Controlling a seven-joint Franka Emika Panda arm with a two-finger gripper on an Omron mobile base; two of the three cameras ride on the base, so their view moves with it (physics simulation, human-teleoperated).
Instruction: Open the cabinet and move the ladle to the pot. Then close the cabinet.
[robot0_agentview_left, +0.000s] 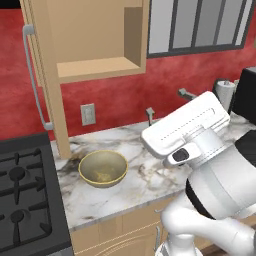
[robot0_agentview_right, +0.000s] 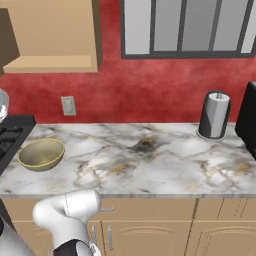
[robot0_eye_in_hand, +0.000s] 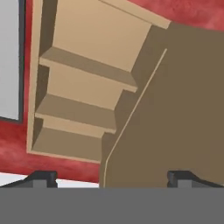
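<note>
Standing open on the red wall above the marble counter (robot0_agentview_left: 145, 175): the cabinet (robot0_agentview_left: 95, 37), door (robot0_agentview_left: 47, 80) swung out edge-on toward the stove, long silver bar handle (robot0_agentview_left: 32, 75) on its outer face. Seen from the hand view, three bare tan shelves (robot0_eye_in_hand: 87, 70) inside, with the brown inner face of the door just beside them. Below the cabinet, left of the counter, a black stove (robot0_agentview_left: 25, 200) with grates. Resting on the counter just beside the stove, under the cabinet, a yellowish-tan bowl (robot0_agentview_left: 103, 168). Farther right along the counter, a paper-towel holder (robot0_agentview_right: 215, 115). Gripper (robot0_eye_in_hand: 111, 177) aimed up at the cabinet, fingertips (robot0_eye_in_hand: 41, 177) spread wide, nothing between them. Ladle and pot: cannot tell where.
</note>
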